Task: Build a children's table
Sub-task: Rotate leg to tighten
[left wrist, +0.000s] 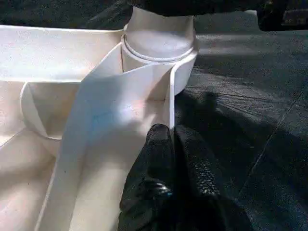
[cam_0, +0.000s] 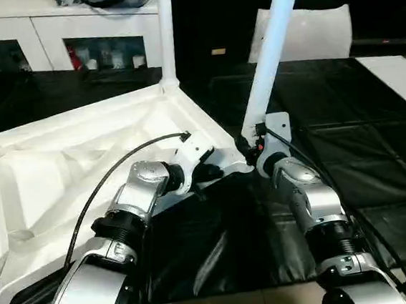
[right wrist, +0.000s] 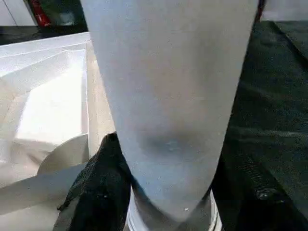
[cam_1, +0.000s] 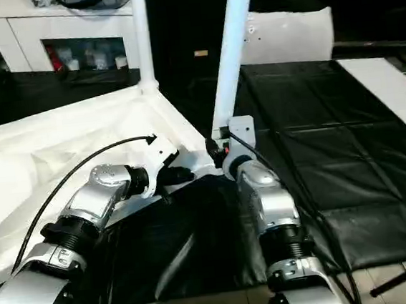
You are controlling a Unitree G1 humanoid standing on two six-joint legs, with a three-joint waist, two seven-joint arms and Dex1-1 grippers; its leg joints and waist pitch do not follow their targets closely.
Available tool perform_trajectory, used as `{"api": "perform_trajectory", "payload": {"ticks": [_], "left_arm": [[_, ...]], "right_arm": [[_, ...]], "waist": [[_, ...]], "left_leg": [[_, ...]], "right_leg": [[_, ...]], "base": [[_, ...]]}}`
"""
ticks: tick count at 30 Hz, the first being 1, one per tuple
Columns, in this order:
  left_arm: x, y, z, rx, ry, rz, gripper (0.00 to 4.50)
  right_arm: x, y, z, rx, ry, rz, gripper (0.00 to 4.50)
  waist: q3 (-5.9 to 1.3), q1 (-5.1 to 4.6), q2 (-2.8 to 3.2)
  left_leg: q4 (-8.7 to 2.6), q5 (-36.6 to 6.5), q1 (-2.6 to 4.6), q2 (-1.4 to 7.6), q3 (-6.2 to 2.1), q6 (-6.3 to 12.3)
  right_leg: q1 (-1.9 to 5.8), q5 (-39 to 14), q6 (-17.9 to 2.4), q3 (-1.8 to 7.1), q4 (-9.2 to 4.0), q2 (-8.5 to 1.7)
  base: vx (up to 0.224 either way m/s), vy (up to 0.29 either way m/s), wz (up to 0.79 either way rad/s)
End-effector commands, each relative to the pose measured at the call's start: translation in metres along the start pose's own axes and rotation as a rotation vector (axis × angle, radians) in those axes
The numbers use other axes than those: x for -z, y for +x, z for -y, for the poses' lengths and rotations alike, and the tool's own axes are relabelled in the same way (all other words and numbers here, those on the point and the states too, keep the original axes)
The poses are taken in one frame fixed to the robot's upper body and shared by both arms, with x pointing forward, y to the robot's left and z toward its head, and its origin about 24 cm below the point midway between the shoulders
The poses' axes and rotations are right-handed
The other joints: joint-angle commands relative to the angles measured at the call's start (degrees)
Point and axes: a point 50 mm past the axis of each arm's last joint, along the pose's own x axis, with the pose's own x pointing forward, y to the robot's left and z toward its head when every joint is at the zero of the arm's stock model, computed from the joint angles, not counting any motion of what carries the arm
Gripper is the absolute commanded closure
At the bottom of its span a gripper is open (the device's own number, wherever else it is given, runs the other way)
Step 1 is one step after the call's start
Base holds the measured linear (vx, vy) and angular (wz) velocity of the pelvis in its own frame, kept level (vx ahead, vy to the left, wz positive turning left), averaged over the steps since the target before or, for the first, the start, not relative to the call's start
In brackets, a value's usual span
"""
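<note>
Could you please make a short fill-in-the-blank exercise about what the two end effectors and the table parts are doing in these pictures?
1. The right end effector is closed around the base of a white ____.
2. The left end effector, its fingers shut, presses on the edge of the upturned ____ beside the near corner socket.
3. At the far corner, another leg stands ____ in its socket.
4. The tabletop lies on a ____ mat.

Missing words: leg; tabletop; upright; black

upright legs [cam_0: 273, 59] (two) blocking, mat [cam_0: 375, 150] seemingly free
</note>
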Motion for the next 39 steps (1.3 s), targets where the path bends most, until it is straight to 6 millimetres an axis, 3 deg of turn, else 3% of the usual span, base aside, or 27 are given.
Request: {"api": "perform_trajectory", "payload": {"ticks": [1, 3, 4, 5, 11, 12, 15, 18, 20, 25, 32, 35, 36, 39], "left_arm": [[-0.017, 0.005, 0.001, -0.070, -0.025, 0.118, 4.50], [-0.010, -0.003, -0.001, -0.045, 0.001, 0.100, 4.50], [-0.008, -0.004, -0.002, -0.038, 0.005, 0.096, 4.50], [-0.006, -0.006, -0.002, -0.022, 0.018, 0.091, 4.50], [0.005, -0.019, -0.004, 0.066, 0.094, 0.044, 4.50], [0.009, -0.024, -0.004, 0.107, 0.108, 0.020, 4.50], [0.014, -0.035, -0.004, 0.215, 0.160, 0.000, 4.50], [0.018, -0.041, -0.004, 0.268, 0.185, -0.033, 4.50], [0.021, -0.045, -0.004, 0.320, 0.206, -0.057, 4.50], [0.024, -0.057, 0.002, 0.483, 0.252, -0.078, 4.50], [0.027, -0.063, 0.010, 0.637, 0.284, -0.119, 4.50], [0.028, -0.063, 0.012, 0.658, 0.295, -0.126, 4.50], [0.028, -0.063, 0.012, 0.661, 0.299, -0.128, 4.50], [0.027, -0.063, 0.012, 0.667, 0.305, -0.131, 4.50]], "right_arm": [[0.008, 0.003, -0.054, -0.252, 0.014, -0.019, 1.85], [0.006, -0.003, -0.041, -0.280, 0.039, -0.008, 1.65], [0.005, -0.005, -0.036, -0.304, 0.022, -0.002, 1.48], [0.005, -0.008, -0.033, -0.326, 0.000, 0.000, 1.40], [0.007, -0.021, -0.008, -0.410, -0.105, -0.015, 0.90], [0.007, -0.028, 0.004, -0.474, -0.147, -0.033, 0.85], [0.001, -0.043, 0.026, -0.609, -0.214, -0.077, 0.45], [-0.004, -0.048, 0.038, -0.639, -0.246, -0.100, 0.22], [-0.007, -0.052, 0.045, -0.677, -0.281, -0.119, 0.03], [-0.013, -0.063, 0.054, -0.836, -0.365, -0.179, 0.03], [-0.012, -0.069, 0.045, -1.051, -0.363, -0.212, 0.03], [-0.010, -0.067, 0.043, -1.099, -0.359, -0.227, 0.19], [-0.009, -0.066, 0.042, -1.116, -0.359, -0.240, 0.47], [-0.005, -0.064, 0.040, -1.148, -0.362, -0.269, 0.57]], "waist": [[-3.41, 0.22, -0.12], [-3.18, 0.13, -0.16], [-3.14, -0.02, -0.63], [-3.12, -0.06, -0.49], [-2.96, -0.47, -0.61], [-2.97, -0.48, -0.82], [-2.98, 0.00, -0.61], [-3.06, 0.45, -0.45], [-3.10, 0.55, -0.35], [-3.10, 1.32, -0.60], [-2.87, 1.98, -0.64], [-2.90, 2.38, -0.66], [-2.88, 2.66, -0.63], [-2.93, 2.78, -0.71]], "left_leg": [[-3.53, -4.81, 0.00, 3.08, -0.76, 5.68], [-3.73, -7.40, -0.13, 3.20, -0.92, 5.30], [-3.76, -7.95, -0.16, 3.23, -0.88, 5.21], [-3.79, -8.61, -0.09, 3.21, -0.97, 4.83], [-3.65, -9.41, -0.24, 3.16, -0.97, 4.55], [-3.61, -9.61, -0.20, 3.16, -0.90, 4.71], [-3.47, -8.83, -0.08, 3.42, -0.80, 5.92], [-3.45, -8.28, 0.20, 3.55, -0.80, 5.63], [-3.44, -7.63, 0.32, 3.74, -0.82, 5.44], [-3.33, -8.57, 0.31, 3.75, -0.78, 5.31], [-3.40, -9.91, 0.39, 3.99, -0.78, 4.23], [-3.39, -10.22, 0.39, 4.05, -0.72, 3.69], [-3.36, -10.21, 0.50, 4.03, -0.66, 3.46], [-3.35, -10.26, 0.30, 3.94, -0.73, 3.10]], "right_leg": [[3.14, -8.24, -12.97, 2.93, -2.81, -4.29], [3.31, -12.29, -11.99, 2.87, -3.26, -4.37], [3.24, -13.42, -11.50, 2.84, -3.42, -4.31], [3.21, -15.79, -10.74, 2.81, -3.55, -4.38], [2.97, -19.69, -9.47, 2.88, -4.05, -4.44], [2.96, -19.88, -9.37, 2.85, -4.11, -4.35], [2.84, -17.99, -10.12, 2.93, -3.86, -4.31], [2.69, -16.52, -11.23, 2.90, -3.61, -4.32], [2.63, -12.85, -12.87, 2.85, -3.03, -4.10], [2.94, -12.97, -13.36, 2.93, -2.96, -4.50], [2.70, -16.22, -12.83, 2.88, -3.05, -4.43], [2.67, -16.30, -12.92, 2.85, -2.96, -4.44], [2.58, -16.41, -12.88, 2.89, -3.00, -4.47], [2.67, -16.96, -12.73, 2.82, -2.89, -4.47]], "base": [[0.000, 0.000, 0.00], [0.000, 0.000, 0.00], [0.000, 0.000, 0.00], [0.000, 0.000, 0.00], [0.000, 0.000, 0.00], [0.000, 0.000, 0.00], [0.000, 0.000, 0.00], [0.000, 0.000, 0.00], [0.000, 0.000, 0.00], [0.000, 0.000, 0.00], [0.000, 0.000, 0.00], [0.000, 0.000, 0.00], [0.000, 0.000, 0.00], [0.000, 0.000, 0.00]]}}
